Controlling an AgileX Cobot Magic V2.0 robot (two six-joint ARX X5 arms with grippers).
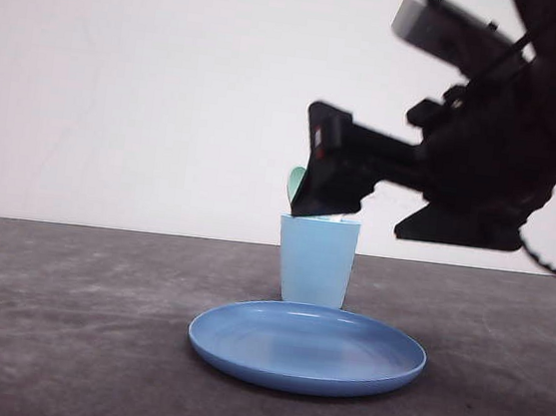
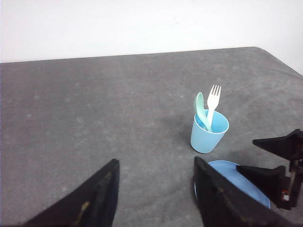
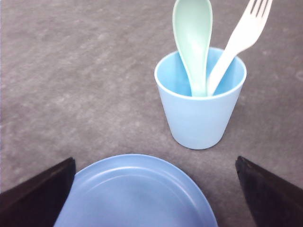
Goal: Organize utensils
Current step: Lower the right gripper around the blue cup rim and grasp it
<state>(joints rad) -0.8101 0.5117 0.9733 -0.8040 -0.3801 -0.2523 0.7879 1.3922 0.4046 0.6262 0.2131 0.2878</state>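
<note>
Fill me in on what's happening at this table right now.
A two-armed robot is organizing utensils. The mint-green spoon and the white fork both stand in the light blue cup, leaning on its rim. The blue plate sits bare on the table in front of the cup. The right gripper is open and holds nothing, above the plate. The left gripper is open too, off to the side.

The right arm (image 1: 506, 144) reaches in from the upper right of the front view, angled downward to the left. The right pincer (image 3: 154, 198) is spread wide (both dark fingers sit well apart) and grips nothing. The left pincer (image 2: 156, 198) is likewise spread, its two dark fingers (image 2: 94, 198) apart and unloaded.
</note>
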